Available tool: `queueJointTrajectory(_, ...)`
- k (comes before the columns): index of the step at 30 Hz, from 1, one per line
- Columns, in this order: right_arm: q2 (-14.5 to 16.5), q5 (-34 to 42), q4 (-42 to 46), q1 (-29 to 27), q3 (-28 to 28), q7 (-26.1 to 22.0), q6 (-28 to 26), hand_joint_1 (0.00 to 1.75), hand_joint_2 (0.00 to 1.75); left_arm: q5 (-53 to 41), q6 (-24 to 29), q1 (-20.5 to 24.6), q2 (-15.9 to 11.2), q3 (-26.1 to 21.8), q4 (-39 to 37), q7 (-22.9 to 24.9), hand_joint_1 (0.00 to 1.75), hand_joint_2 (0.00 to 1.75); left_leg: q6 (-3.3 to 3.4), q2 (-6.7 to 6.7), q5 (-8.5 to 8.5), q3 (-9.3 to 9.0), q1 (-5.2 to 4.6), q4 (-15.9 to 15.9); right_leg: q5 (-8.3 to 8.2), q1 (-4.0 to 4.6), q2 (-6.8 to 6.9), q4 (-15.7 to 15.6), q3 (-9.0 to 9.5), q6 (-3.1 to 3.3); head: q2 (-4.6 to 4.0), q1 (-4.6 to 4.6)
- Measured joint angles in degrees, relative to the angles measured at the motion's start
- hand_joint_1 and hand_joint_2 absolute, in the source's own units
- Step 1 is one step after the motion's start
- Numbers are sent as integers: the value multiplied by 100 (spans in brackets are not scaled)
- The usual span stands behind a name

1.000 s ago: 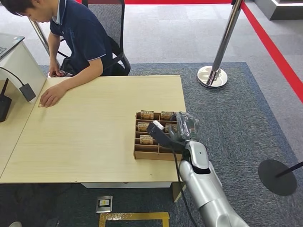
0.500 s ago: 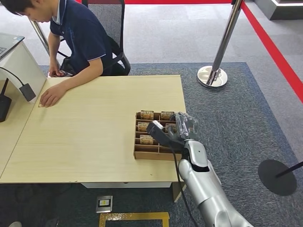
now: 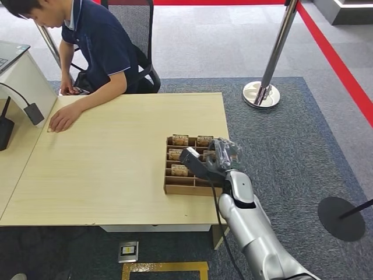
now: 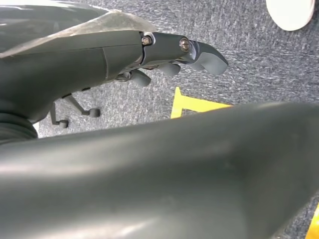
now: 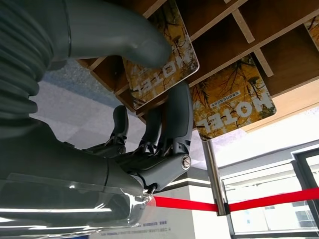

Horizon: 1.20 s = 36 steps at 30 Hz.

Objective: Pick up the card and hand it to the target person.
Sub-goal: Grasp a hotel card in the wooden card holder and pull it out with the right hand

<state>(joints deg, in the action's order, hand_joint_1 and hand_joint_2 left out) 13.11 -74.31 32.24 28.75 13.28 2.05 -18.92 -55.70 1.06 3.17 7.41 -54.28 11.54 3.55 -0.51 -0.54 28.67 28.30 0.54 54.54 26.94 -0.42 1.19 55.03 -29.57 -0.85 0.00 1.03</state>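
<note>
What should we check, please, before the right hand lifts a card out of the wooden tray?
1. Right hand is over the wooden tray: ok.
2. Thumb and a finger lie on either side of one hotel card: ok.
3. Pinch is firm on that card: cannot tell.
4. Neighbouring card is free of the fingers: ok, it sits beside them, apart.
5. Person's hand is ready to receive: not ok, it lies flat on the table, far from the tray.
6. Left hand is out of the way: ok, it hangs over the carpet, holding nothing.
</note>
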Motion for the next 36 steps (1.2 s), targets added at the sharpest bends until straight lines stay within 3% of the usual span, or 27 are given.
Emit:
queueJointTrajectory(14, 45, 0, -128, 87, -8, -87, -76, 134, 175, -54, 12, 14, 0, -47, 0, 3, 0, 0, 0, 0, 0, 0, 0, 0, 0, 0, 0, 0, 0, 0, 0, 0)
queueJointTrajectory(18, 51, -5, -125, 86, -6, -118, -98, 170, 175, -63, 11, 15, 0, -60, 0, 3, 0, 0, 0, 0, 0, 0, 0, 0, 0, 0, 0, 0, 0, 0, 0, 0)
queueJointTrajectory(23, 76, -19, 50, 26, -1, -208, -92, 175, 175, -77, 10, 18, 2, -99, 0, -20, 0, 0, 0, 0, 0, 1, 0, 0, 0, 0, 0, 0, -1, 0, 0, -1)
queueJointTrajectory(30, 94, -33, 838, -251, 144, -375, 67, 175, 175, -86, -6, 23, 4, -144, 0, -93, 0, 0, 0, 0, 0, 7, 0, 0, 1, 0, 0, 0, -7, 1, 0, 0)
queueJointTrajectory(36, 35, 260, 2164, -649, 475, -594, 525, 175, 175, -123, -56, 22, 14, -183, 0, -202, 0, 0, 0, 0, 1, 10, 0, 0, 1, 0, 0, 0, -10, 1, 0, 1)
